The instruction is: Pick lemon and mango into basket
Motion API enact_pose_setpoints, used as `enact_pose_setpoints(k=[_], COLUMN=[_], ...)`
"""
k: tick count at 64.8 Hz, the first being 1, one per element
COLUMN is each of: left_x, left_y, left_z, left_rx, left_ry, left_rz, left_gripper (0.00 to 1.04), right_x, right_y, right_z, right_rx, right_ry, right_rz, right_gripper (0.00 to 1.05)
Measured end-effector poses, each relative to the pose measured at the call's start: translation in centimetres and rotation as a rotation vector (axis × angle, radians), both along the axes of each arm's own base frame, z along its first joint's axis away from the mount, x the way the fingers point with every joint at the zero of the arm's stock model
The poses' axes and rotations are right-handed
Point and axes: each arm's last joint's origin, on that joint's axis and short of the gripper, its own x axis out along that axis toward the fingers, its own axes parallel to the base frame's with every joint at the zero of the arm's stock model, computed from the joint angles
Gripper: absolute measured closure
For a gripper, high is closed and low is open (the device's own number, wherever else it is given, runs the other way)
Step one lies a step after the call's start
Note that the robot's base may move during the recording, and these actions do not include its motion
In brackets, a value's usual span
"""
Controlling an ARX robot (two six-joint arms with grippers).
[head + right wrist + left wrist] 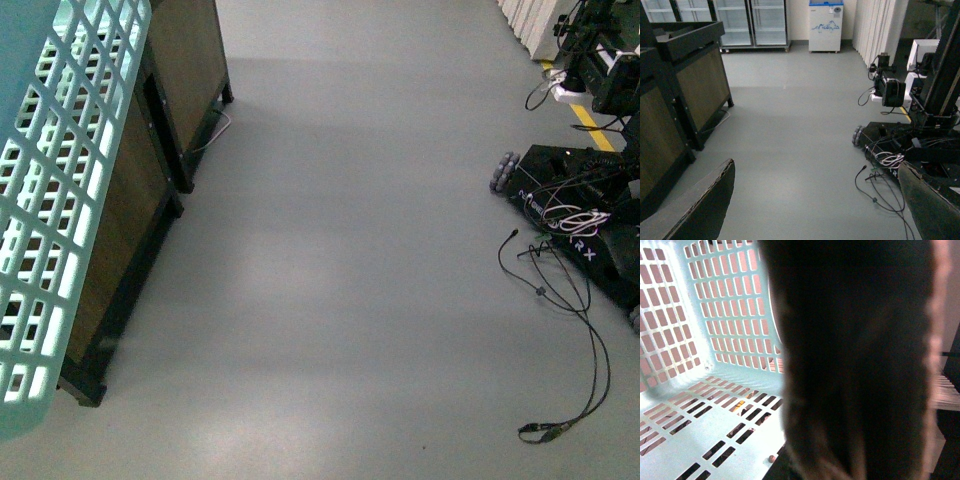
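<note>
While right gripper (pixel 815 207) gapes near cables (pixel 879 194), left gripper (pixel 855 365) — state unreadable — half-hides the basket (pixel 715 315).

Open grey floor (pixel 350 250) between dark cabinets (pixel 130 200) and cabled robot base (pixel 585 215)

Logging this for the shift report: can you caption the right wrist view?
Right gripper, jaws open and empty, above grey floor between dark cabinets and a second robot base trailing cables.
</note>
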Motion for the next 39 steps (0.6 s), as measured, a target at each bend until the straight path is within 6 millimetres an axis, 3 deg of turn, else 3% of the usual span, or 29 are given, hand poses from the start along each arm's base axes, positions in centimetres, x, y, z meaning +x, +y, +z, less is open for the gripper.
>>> enact_pose_setpoints(k=[39], left_x=[0.0], left_y=[0.0], left_z=[0.0], left_rx=[0.001], left_ry=[0.0], left_rz=[0.0], left_gripper=[1.0], right_x=[0.0], right_y=[0.0], right_z=[0.0], right_rx=[0.0], right_ry=[0.0], right_rz=[0.0], right_gripper=[0.09])
